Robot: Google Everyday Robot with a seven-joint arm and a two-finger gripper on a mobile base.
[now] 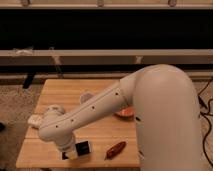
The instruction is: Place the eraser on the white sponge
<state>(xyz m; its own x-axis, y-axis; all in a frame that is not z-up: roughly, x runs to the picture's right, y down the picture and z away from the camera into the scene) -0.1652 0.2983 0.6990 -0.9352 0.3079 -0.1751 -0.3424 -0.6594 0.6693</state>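
wooden table (100, 89) | claw (76, 152) at front edge | red chili-shaped object (115, 149) near it

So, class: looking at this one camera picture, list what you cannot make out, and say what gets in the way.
- Gripper, near the table's front edge: the arm hides its fingers, so its grip is unclear.
- Eraser: not identifiable; the dark corner beneath the wrist is part of the gripper.
- White sponge: not identifiable; pale shapes at the left are half behind the arm.
- Orange object: mostly behind the arm.

The gripper (76, 151) sits low at the wooden table's (65, 90) front edge, near a red chili-shaped object (115, 149).
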